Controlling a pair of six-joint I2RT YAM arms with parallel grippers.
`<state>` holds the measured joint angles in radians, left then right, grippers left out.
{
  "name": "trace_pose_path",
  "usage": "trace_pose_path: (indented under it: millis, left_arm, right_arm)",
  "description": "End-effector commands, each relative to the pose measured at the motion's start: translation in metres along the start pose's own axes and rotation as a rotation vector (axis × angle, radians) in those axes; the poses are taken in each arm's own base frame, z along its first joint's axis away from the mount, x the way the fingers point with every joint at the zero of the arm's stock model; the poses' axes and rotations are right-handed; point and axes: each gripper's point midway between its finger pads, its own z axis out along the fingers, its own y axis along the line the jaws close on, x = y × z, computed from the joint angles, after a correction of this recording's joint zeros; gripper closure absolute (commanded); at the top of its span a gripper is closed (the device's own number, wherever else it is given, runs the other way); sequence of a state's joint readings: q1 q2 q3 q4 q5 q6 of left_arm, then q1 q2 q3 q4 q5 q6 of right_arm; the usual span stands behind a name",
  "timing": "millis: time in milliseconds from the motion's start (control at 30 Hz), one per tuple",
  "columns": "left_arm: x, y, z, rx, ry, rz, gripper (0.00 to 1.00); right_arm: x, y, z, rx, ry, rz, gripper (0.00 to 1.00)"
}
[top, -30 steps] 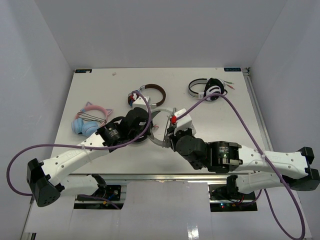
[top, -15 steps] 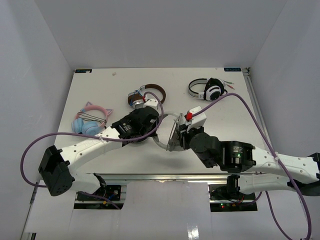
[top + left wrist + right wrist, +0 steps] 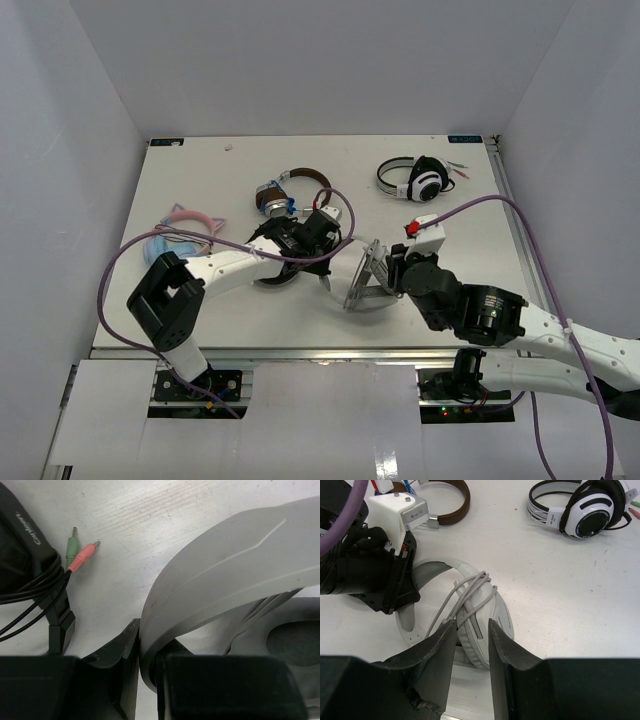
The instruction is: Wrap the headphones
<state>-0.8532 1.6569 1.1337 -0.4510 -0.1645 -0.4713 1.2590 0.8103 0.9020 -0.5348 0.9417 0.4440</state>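
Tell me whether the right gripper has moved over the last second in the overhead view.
Yes. The right gripper, part open beside the grey headphones, has shifted right across the table, toward the spot below the white-and-black headphones.

White table (image 3: pixel 220 180), pale lavender walls (image 3: pixel 60 100), even light

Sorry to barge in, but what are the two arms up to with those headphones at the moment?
The left arm holds the large white and grey headphones over the middle of the table. The left tool clamps one end of the band; the right tool is part open by the other. The thin grey cable is looped several times around the band near the right tool, so the wrapping looks well under way.
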Motion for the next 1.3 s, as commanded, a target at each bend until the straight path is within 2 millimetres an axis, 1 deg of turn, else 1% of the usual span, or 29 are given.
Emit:
trace_pose_path:
  millis: [0,133,233,400,567,667,733,867,1100,1267]
  left_arm:
    - [-0.048,-0.032,-0.008,0.143,-0.099,-0.033,1.0]
    - [-0.046,-0.035,0.005,0.167,-0.06,-0.036,1.0]
    - [-0.041,-0.036,0.015,0.171,-0.033,-0.033,1.0]
    - [-0.04,-0.034,0.023,0.162,-0.021,-0.03,1.0]
    - [-0.034,-0.038,0.028,0.193,0.01,-0.029,0.93]
    - [-0.033,-0.038,0.032,0.192,0.016,-0.027,0.92]
    - [-0.033,-0.037,0.033,0.192,0.016,-0.028,0.86]
    - [-0.031,-0.037,0.037,0.189,0.024,-0.024,0.79]
    - [-0.029,-0.034,0.04,0.185,0.029,-0.022,0.72]
    - [-0.03,-0.034,0.04,0.186,0.028,-0.022,0.67]
  right_arm:
    - [0.003,-0.008,0.006,0.033,0.003,0.037,0.61]
    - [0.014,-0.012,0.019,0.069,0.051,0.013,0.57]
    - [0.018,-0.02,0.027,0.1,0.076,0.019,0.57]
    - [0.021,-0.024,0.029,0.095,0.083,0.028,0.57]
    - [0.023,-0.028,0.032,0.094,0.086,0.032,0.57]
    - [0.023,-0.029,0.033,0.098,0.088,0.032,0.57]
    - [0.023,-0.03,0.034,0.096,0.089,0.032,0.57]
    - [0.022,-0.031,0.033,0.093,0.082,0.035,0.57]
    - [0.018,-0.035,0.028,0.09,0.061,0.052,0.57]
    - [0.019,-0.036,0.028,0.096,0.061,0.051,0.56]
